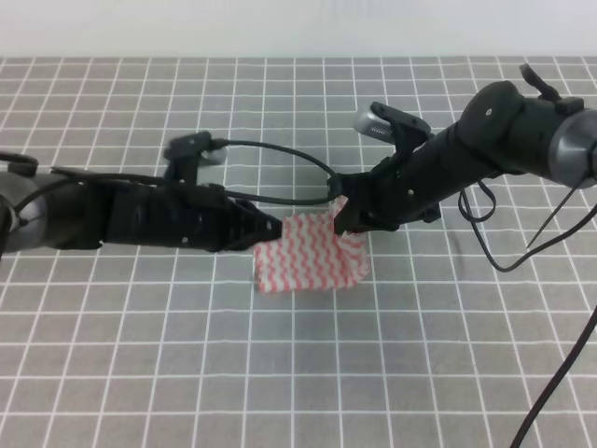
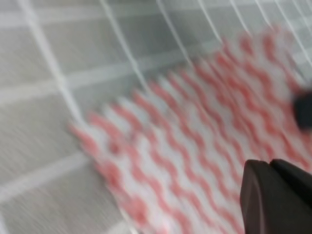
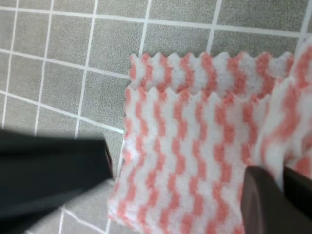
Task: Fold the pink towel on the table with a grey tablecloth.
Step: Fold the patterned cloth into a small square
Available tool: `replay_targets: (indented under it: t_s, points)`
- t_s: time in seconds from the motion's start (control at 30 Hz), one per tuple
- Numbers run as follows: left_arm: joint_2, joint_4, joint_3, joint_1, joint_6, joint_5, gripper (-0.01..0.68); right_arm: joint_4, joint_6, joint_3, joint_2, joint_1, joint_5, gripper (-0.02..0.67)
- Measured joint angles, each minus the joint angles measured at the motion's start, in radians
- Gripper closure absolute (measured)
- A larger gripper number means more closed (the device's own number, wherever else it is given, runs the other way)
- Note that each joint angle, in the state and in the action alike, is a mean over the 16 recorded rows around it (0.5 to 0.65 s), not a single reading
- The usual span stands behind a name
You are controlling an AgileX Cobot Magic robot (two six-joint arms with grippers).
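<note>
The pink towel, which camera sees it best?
The exterior high view: the pink towel shows nearly whole between both arms. The right wrist view shows its layered, zigzag-cut edges sharply, but only partly. The left wrist view is blurry.

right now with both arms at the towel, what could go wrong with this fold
1. The two layers of the pink towel already sit offset, one zigzag edge showing past the other, so the fold may end up uneven.
2. The right hand appears to hold a lifted corner; if that slips, the flap could fall back crumpled.
3. The left hand is at the towel's opposite edge, close to the right one; it could drag the cloth across the grey tablecloth, or the arms could bump.
</note>
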Motion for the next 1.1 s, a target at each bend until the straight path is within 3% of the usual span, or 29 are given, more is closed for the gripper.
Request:
replay_targets:
  t_s: [0.27, 1.1]
  points:
    - [0.017, 0.066, 0.002, 0.002, -0.060, 0.009, 0.675, 0.008, 0.001, 0.000, 0.000, 0.000, 0.000, 0.661]
    - [0.059, 0.009, 0.003, -0.001, -0.019, -0.038, 0.675, 0.067, 0.003, -0.088, 0.056, 0.071, -0.012, 0.661]
